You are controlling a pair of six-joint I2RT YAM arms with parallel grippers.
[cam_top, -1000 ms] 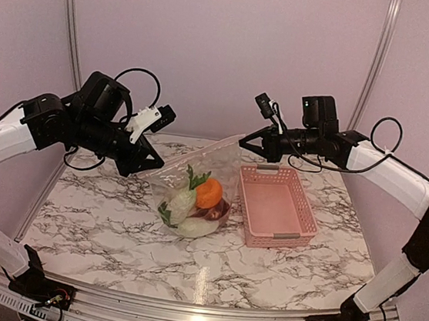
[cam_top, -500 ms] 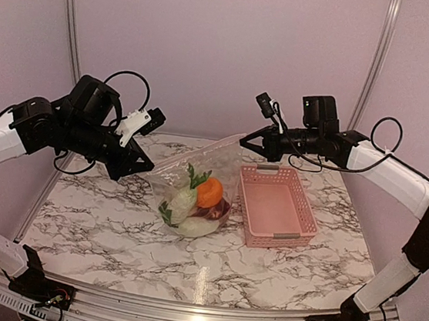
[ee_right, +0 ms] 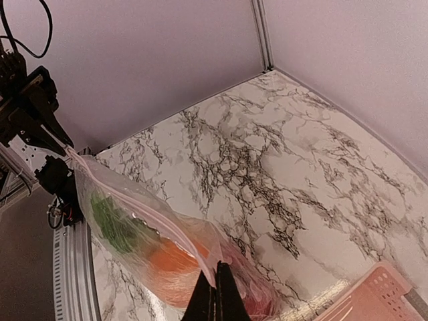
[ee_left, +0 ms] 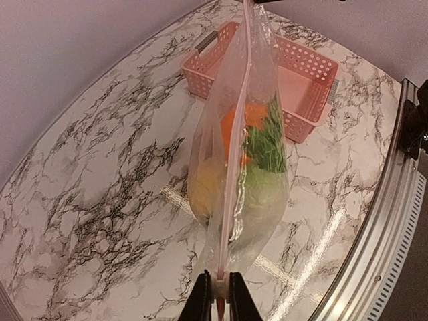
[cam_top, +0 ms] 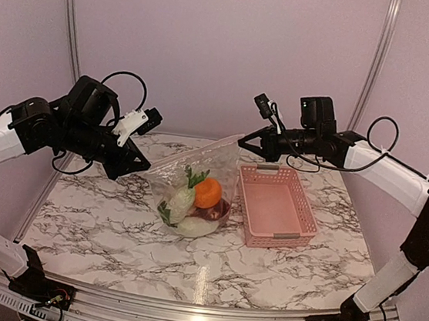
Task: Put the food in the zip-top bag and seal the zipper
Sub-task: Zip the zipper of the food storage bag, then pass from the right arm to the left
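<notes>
Marble-print tabletop runs back from the near metal rail to pale lilac walls.

- Mid-table: zip-top bag hangs slack between both arms, its belly seemingly resting on the marble. All visible food is inside it: orange ball, white pieces, green leaf, a dark maroon piece low down.
- Just right of the bag: pink lattice basket, apart from it.
- Left gripper: fingers pinched shut on 1 end of the zipper.
- Right gripper: fingers clamped tight on the other end, held farther back.
- Zipper is stretched taut between the 2 pinches and reads as 1 thin line. It looks pressed together, but I cannot tell whether it is sealed along its whole length.

Risks, as I judge them:
- Each pinch covers only a sliver of slick strip. More pull apart, or the food's weight if lifted, could slip an end free.
- An unsealed stretch could gape and spill pieces.

No brands, labels or writing readable in any view.
</notes>
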